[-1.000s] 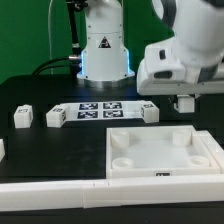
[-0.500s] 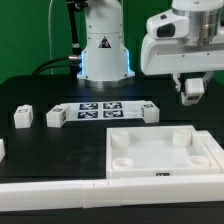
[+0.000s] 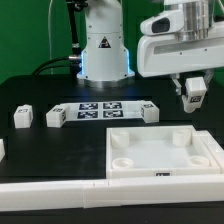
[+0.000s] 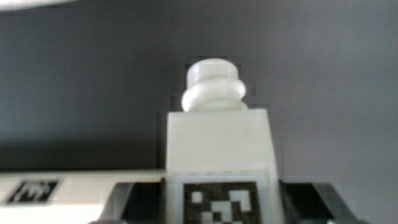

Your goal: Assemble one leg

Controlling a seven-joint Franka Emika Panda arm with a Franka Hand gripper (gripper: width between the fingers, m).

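Note:
My gripper (image 3: pixel 193 95) is shut on a leg (image 3: pixel 194 98), a small white block with a marker tag, and holds it in the air above the far right part of the table. In the wrist view the held leg (image 4: pixel 224 150) fills the middle, its threaded knob end (image 4: pixel 214 85) pointing away and its tag between the dark fingers (image 4: pixel 139 200). The large white square tabletop (image 3: pixel 165 165) with round corner sockets lies below and in front of it. Three other legs (image 3: pixel 23 117) (image 3: pixel 55 116) (image 3: pixel 149 111) lie on the black table.
The marker board (image 3: pixel 100 108) lies between the loose legs in front of the robot base (image 3: pixel 104 55). A white rail (image 3: pixel 60 192) runs along the table's front edge. A white piece (image 3: pixel 2 150) shows at the exterior view's left edge.
The gripper has risen a little further with the leg and shifted slightly toward the exterior view's right.

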